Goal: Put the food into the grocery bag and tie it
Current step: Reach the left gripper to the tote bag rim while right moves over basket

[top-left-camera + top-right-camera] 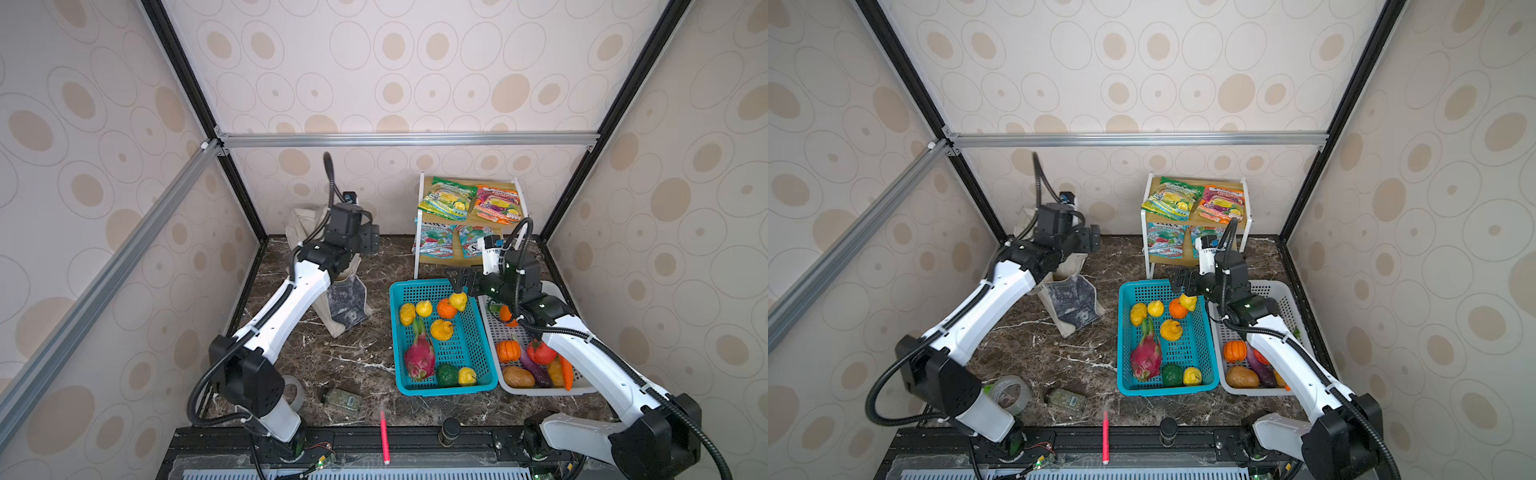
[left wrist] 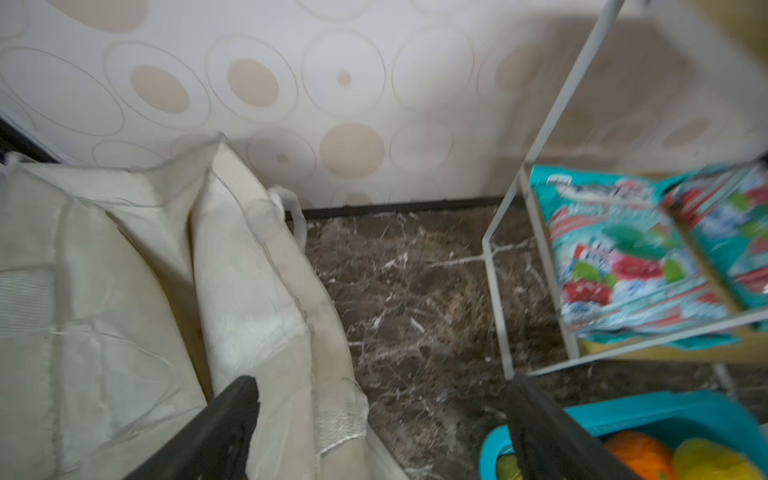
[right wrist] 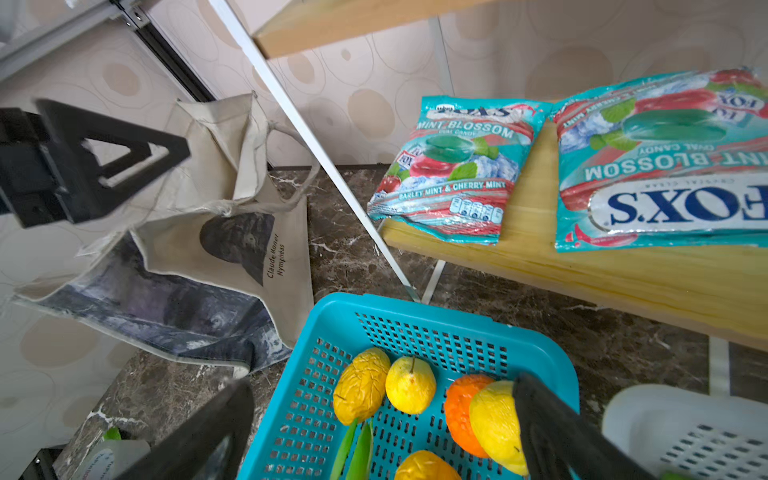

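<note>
The grocery bag (image 1: 345, 305) (image 1: 1070, 302) stands slumped at the back left, off-white with dark print panels. My left gripper (image 1: 371, 240) (image 2: 382, 415) hovers open at its top, and the bag's pale rim (image 2: 257, 291) lies beyond the fingers. The food sits in two baskets: a pink dragon fruit (image 1: 419, 358), an orange (image 1: 446, 308) and yellow fruits in the teal one, a small pumpkin (image 1: 508, 351) in the white one. My right gripper (image 1: 457, 284) (image 3: 382, 415) is wide open over the teal basket's far end, with a yellow fruit (image 3: 494, 424) below one finger.
A small shelf (image 1: 419, 249) at the back holds green (image 1: 446, 197) and orange-red (image 1: 496, 203) snack packets above and mint candy bags (image 3: 453, 174) below. The teal basket (image 1: 444, 390) and white basket (image 1: 540, 390) stand side by side. Near the front lie a tape roll (image 1: 1011, 392), a bottle (image 1: 343, 401) and a red pen (image 1: 384, 440).
</note>
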`<state>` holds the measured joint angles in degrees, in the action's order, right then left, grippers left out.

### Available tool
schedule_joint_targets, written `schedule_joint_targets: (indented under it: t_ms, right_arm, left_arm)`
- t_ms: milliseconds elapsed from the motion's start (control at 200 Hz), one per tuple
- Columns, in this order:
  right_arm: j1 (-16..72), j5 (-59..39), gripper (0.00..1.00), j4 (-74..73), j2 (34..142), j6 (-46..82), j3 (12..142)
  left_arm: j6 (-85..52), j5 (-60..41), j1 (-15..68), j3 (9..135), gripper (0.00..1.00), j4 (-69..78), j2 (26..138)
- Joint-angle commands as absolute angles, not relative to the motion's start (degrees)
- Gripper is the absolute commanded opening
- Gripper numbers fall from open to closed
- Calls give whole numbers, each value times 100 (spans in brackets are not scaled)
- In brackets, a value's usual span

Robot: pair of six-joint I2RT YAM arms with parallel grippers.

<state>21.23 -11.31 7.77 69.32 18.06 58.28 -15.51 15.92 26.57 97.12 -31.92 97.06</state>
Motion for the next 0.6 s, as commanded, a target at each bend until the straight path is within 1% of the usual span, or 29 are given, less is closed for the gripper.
schedule_joint_targets:
  t_ms: [0,70,140,190,215,280,310,335,345,395,445,470,595]
  right_arm:
    - [2192,-911,100,1102,6899,1742,6064]
    - [2214,-837,100,1100,6875,1774,6069]
    - [2216,-818,100,1072,6869,1802,6069]
    - [2216,-792,100,1081,6873,1827,6079]
    - [2232,-783,100,1080,6878,1842,6082]
    - [2244,-758,100,1064,6878,1883,6067]
    - [2249,-756,100,1047,6876,1905,6065]
    - [2262,-756,100,1034,6882,1923,6064]
    - [2266,-756,100,1030,6882,1934,6064]
    - [2294,-765,100,1012,6904,1958,6078]
    - [2362,-748,100,993,6925,1969,6086]
    - [2383,-741,100,993,6941,1961,6097]
    - [2524,-679,100,985,6989,1942,6152]
  left_arm:
    - [-1230,2634,2866,10479,89,-4697,10049]
    - [-1285,2907,2951,10679,84,-5094,10276]
    - [-1318,2949,3035,10690,78,-5302,10402]
    - [-1336,3019,3122,10681,77,-5409,10455]
    - [-1328,3062,3174,10679,74,-5452,10482]
    - [-1311,3179,3274,10711,60,-5544,10529]
    - [-1321,3199,3302,10731,50,-5579,10546]
    - [-1321,3208,3305,10740,39,-5594,10555]
    - [-1326,3208,3311,10740,37,-5591,10556]
    - [-1305,3195,3324,10711,19,-5565,10539]
    - [-1301,3144,3335,10659,8,-5546,10513]
    - [-1304,3122,3346,10632,1,-5551,10489]
    - [-1296,2979,3463,10322,0,-5402,10275]
